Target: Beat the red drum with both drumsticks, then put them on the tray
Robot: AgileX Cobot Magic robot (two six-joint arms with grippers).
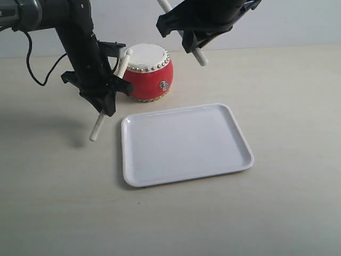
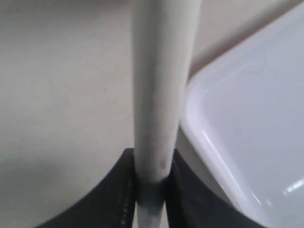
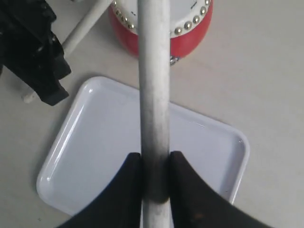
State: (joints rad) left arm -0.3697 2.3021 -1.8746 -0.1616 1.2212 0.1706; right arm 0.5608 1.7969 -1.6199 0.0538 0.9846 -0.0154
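Observation:
The red drum [image 1: 151, 72], with its cream skin and silvery studs, stands behind the white tray [image 1: 186, 144]. My left gripper [image 1: 105, 96] is shut on one pale drumstick [image 1: 97, 128]. That stick slants up to the drum's left rim and down towards the table. In the left wrist view the same stick [image 2: 161, 85] sits clamped in the gripper [image 2: 152, 183] beside the tray's corner [image 2: 247, 123]. My right gripper [image 1: 193, 40] hovers above and right of the drum, shut on the other drumstick [image 1: 201, 57]. In the right wrist view that stick [image 3: 154, 85] crosses over the drum [image 3: 192, 40] and tray [image 3: 99, 142].
The left arm [image 3: 28, 52] and its drumstick [image 3: 85, 26] show beside the drum in the right wrist view. A black cable [image 1: 33, 69] hangs at the far left over the beige table [image 1: 287, 96]. A pale wall rises behind the drum.

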